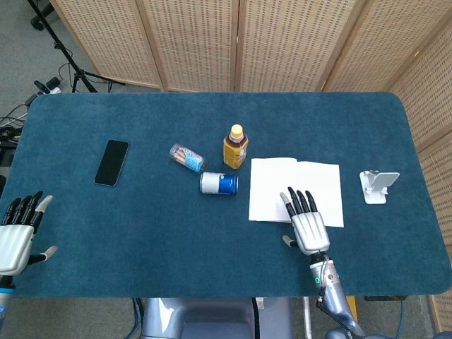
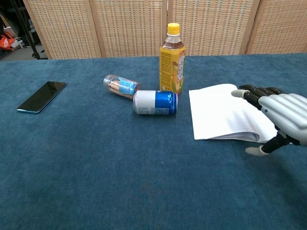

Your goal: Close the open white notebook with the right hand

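Note:
The white notebook (image 1: 272,185) (image 2: 216,115) lies open and flat on the blue table, right of centre. My right hand (image 1: 304,222) (image 2: 280,117) hovers palm down over its near edge at the spine, fingers stretched out and apart, holding nothing. Whether it touches the paper cannot be told. My left hand (image 1: 18,233) hovers open near the table's front left corner, far from the notebook; it shows only in the head view.
A blue can (image 1: 218,183) (image 2: 155,102) lies on its side just left of the notebook. Behind it stands a yellow bottle (image 1: 235,147) (image 2: 172,60), with a small clear jar (image 1: 186,157) (image 2: 121,86) lying further left. A black phone (image 1: 111,162) (image 2: 41,96) is at left, a white stand (image 1: 376,186) at right.

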Robot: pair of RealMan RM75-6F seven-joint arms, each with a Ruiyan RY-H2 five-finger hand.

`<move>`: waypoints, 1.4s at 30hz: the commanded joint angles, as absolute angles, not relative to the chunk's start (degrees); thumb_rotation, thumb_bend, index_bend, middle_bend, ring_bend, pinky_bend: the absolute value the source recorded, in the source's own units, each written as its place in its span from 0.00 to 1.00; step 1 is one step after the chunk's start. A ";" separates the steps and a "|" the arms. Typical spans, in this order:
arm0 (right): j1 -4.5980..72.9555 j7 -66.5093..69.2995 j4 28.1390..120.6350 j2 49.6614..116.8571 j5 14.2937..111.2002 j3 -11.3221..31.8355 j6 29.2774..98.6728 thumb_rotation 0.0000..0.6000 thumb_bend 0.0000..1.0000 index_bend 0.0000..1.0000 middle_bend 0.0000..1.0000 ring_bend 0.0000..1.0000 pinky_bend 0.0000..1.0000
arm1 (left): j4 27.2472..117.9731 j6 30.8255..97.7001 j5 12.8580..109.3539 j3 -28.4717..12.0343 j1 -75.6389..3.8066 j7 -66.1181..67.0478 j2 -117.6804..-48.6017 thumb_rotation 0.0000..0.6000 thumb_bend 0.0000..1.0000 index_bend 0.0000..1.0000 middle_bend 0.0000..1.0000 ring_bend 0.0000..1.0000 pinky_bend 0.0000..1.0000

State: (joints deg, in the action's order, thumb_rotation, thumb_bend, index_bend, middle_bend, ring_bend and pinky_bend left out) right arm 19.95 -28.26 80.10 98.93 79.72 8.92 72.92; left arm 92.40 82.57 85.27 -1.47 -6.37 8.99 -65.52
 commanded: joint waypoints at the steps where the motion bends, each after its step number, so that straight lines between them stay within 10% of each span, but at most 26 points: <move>1: 20.27 -28.24 79.43 99.52 79.30 9.12 72.88 1.00 0.10 0.00 0.00 0.00 0.00 | 92.29 82.41 85.27 -1.39 -6.45 9.22 -65.67 1.00 0.00 0.00 0.00 0.00 0.00; 42: 27.02 -27.98 73.73 103.23 72.24 12.96 67.32 1.00 0.10 0.00 0.00 0.00 0.00 | 92.51 81.49 85.02 -0.99 -6.94 10.92 -66.44 1.00 0.00 0.00 0.00 0.00 0.00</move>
